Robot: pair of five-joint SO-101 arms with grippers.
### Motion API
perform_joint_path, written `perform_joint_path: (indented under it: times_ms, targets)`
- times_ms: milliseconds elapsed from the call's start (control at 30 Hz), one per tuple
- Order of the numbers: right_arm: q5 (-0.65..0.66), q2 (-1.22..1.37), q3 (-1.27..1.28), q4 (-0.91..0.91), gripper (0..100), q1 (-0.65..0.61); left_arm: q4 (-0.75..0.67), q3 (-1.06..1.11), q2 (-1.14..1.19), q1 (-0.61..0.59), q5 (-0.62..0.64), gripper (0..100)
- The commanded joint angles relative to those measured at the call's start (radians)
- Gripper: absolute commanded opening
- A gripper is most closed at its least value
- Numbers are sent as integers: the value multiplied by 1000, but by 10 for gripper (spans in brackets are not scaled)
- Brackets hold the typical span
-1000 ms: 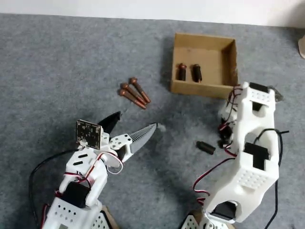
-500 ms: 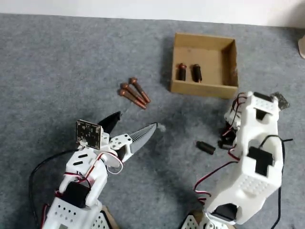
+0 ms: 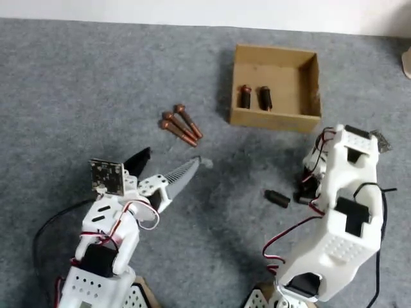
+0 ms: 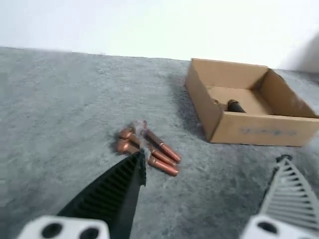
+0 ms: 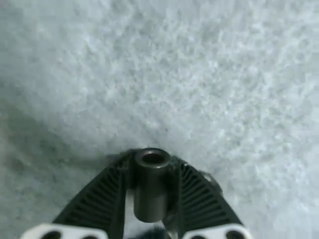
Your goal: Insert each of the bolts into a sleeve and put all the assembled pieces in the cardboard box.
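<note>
Three copper-coloured bolts (image 3: pixel 182 125) lie together on the grey carpet, left of the cardboard box (image 3: pixel 270 119). Two assembled pieces (image 3: pixel 255 97) lie inside the box. My left gripper (image 3: pixel 172 158) stands open just short of the bolts (image 4: pixel 147 147), with nothing between its fingers (image 4: pixel 130 169). The right gripper (image 5: pixel 149 169) is shut on an upright black sleeve (image 5: pixel 149 184) just above the carpet. Another black sleeve (image 3: pixel 277 198) lies on the carpet beside the right arm (image 3: pixel 343 192), whose body hides its gripper from above.
The box (image 4: pixel 264 132) stands past the bolts, open at the top, with one dark piece (image 4: pixel 234 105) showing inside. Bare grey carpet (image 3: pixel 77 83) spreads left of the bolts. A white wall edges the far side.
My left gripper has shifted left and a little farther, closer to the bolts. The right arm has drawn back from the box toward the near side.
</note>
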Motion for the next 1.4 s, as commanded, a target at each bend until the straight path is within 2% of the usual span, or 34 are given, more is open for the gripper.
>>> perform_joint_path:
  times_ms: [0,167,400,533,733,933,1100,1233,1367]
  targets:
    - [86,-16,-107,156,3,-19,5,-67,-19,-31,28,275]
    - [123,-16,-173,289,3,-42,5,-71,-19,-54,28,153]
    - [124,-51,-173,298,3,-82,12,-139,65,-91,25,144]
    - [118,-163,-166,302,3,-131,68,-311,384,-94,28,144]
    - [118,-332,-105,297,3,-194,-51,-483,918,-88,28,142]
    - [115,-481,-16,268,3,-297,-192,-607,1245,-87,29,140]
    - [115,-582,111,159,3,-351,-288,-633,1322,-58,28,140]
    - [115,-644,202,87,3,-352,-301,-636,1322,10,26,140]
    - [115,-684,278,50,3,-354,-301,-647,1323,16,34,140]
